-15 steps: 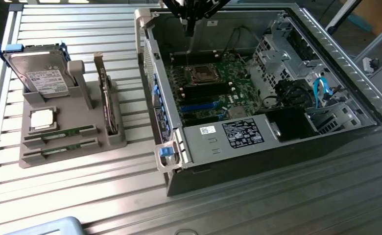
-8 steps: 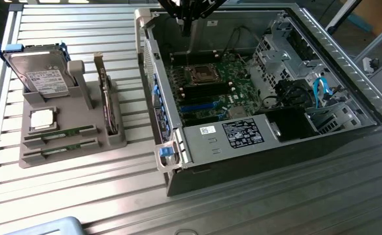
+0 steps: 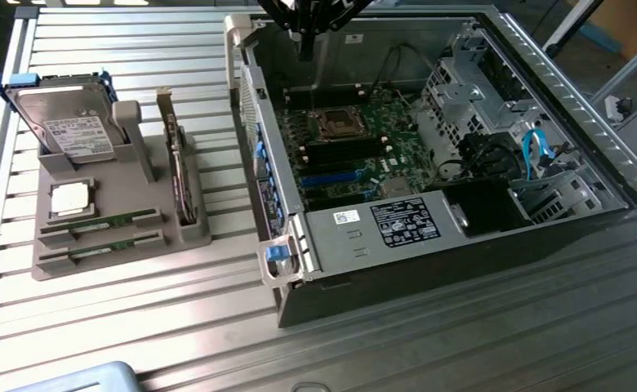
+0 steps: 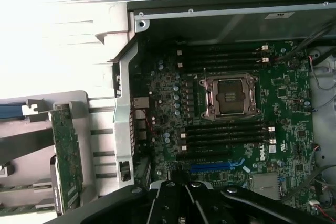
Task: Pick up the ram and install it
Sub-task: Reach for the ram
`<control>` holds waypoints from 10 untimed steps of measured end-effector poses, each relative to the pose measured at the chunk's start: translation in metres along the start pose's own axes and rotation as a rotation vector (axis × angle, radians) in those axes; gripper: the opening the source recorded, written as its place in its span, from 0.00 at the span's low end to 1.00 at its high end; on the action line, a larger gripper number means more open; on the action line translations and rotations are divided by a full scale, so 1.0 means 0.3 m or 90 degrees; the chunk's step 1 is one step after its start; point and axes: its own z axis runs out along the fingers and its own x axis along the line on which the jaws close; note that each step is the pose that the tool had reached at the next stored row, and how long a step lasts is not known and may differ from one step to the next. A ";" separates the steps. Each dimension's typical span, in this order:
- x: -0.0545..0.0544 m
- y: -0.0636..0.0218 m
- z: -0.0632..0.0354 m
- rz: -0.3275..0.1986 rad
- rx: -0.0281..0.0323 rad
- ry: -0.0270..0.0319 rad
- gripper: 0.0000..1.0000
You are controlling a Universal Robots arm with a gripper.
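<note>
Green and thin, the ram stick (image 3: 102, 221) lies flat in a groove of the grey holder (image 3: 193, 237). It is well apart from the gripper (image 3: 305, 45) and outside the computer case (image 3: 406, 282) over which the gripper hangs. A second ram stick (image 3: 99, 251) lies just beside the first, farther again from the gripper. The gripper's jaws are pressed together with nothing between them. Straight below it, in the wrist view, is the motherboard (image 4: 294, 129), with black memory slots (image 4: 226, 132) on both sides of the CPU socket (image 4: 231, 95); all of them look empty. I judge the task barely begun: no stick lifted, none seated. The arm above the gripper is cut off at the exterior view's upper edge. The slot latches are too small to read, and the sticks' chips cannot be made out.
</note>
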 end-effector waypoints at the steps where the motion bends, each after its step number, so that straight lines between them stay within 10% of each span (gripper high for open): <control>1: 0.003 0.000 0.000 0.000 0.0000 0.0000 0.10; 10: 0.046 -0.003 -0.001 0.000 0.0000 0.0000 0.10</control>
